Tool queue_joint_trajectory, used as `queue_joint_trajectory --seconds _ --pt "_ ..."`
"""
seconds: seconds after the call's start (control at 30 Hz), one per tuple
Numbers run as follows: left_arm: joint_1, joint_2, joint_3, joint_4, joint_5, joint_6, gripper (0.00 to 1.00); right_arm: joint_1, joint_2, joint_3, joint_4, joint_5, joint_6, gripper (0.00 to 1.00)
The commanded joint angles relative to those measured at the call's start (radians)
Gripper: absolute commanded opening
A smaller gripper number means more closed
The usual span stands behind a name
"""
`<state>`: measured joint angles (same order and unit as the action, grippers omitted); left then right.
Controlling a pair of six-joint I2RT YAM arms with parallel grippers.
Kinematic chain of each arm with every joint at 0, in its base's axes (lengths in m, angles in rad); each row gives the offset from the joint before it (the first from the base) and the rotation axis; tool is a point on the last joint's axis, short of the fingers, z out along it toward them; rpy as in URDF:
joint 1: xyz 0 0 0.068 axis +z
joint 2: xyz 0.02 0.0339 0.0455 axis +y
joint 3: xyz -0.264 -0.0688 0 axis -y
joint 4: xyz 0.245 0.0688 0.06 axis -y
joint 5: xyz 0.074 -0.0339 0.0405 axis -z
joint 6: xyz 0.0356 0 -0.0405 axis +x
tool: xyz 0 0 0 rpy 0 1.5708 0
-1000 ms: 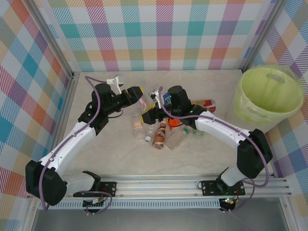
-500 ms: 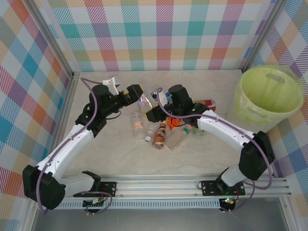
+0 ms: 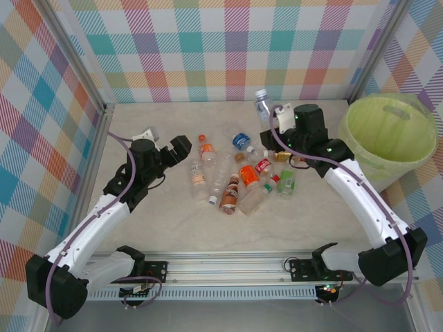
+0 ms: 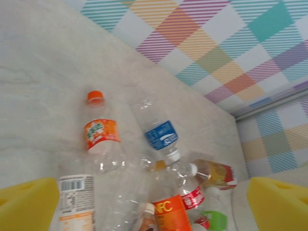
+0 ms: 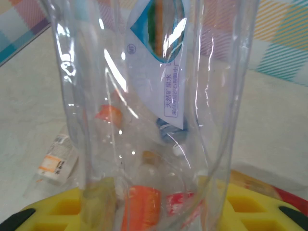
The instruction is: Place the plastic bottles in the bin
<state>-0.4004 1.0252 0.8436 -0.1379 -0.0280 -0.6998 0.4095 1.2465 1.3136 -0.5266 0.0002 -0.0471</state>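
Note:
Several plastic bottles (image 3: 235,178) lie heaped mid-table, among them an orange-capped one (image 4: 98,132), a blue-labelled one (image 4: 161,134) and an orange NFC one (image 4: 169,211). My left gripper (image 3: 178,148) hovers just left of the heap, open, its yellow pads (image 4: 26,204) wide apart with nothing between them. My right gripper (image 3: 275,116) is raised at the back, shut on a clear bottle (image 3: 261,102) with a blue-and-white label (image 5: 161,62), held upright. The lime-green bin (image 3: 387,135) stands to the right of that gripper, apart from it.
Checked walls close the table at the back and both sides, with metal posts in the corners. A flattened amber and red bottle (image 3: 287,156) lies below the right arm. The arms' mounting rail (image 3: 235,266) runs along the near edge.
My right gripper shut on a clear bottle and took it from my left gripper, back and right toward the bin. My left gripper opened, let go of the clear bottle and drew back left.

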Motion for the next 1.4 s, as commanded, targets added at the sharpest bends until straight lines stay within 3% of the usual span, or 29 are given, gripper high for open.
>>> queue_joint_trajectory --seconds 0.0,0.23,0.43,0.7,0.93,1.07,1.17,1.37 --pt "0.020 -0.020 -0.026 -0.025 -0.050 -0.026 1.00 -0.065 -0.053 0.036 -0.009 0.132 -0.016 0.45" --pt "0.028 0.003 -0.044 -0.031 -0.031 -0.037 1.00 -0.279 -0.142 0.030 0.096 0.339 0.031 0.46" --pt "0.030 0.018 -0.047 -0.026 -0.023 -0.044 1.00 -0.482 -0.203 0.001 0.181 0.367 0.074 0.48" --pt "0.034 0.038 -0.056 -0.032 -0.019 -0.053 1.00 -0.706 -0.136 -0.034 0.149 0.361 0.104 0.49" --pt "0.035 0.063 -0.041 -0.043 0.019 -0.034 1.00 -0.835 -0.033 -0.047 0.136 0.428 0.099 0.50" --pt "0.037 0.089 -0.032 -0.055 0.030 -0.034 1.00 -0.861 0.029 -0.056 0.127 0.483 0.081 0.52" --pt "0.037 0.114 -0.032 -0.049 0.056 -0.036 1.00 -0.861 0.081 -0.047 0.100 0.557 0.068 0.57" --pt "0.040 0.179 -0.012 -0.087 0.091 -0.047 1.00 -0.861 0.094 -0.032 0.047 0.544 0.109 0.74"
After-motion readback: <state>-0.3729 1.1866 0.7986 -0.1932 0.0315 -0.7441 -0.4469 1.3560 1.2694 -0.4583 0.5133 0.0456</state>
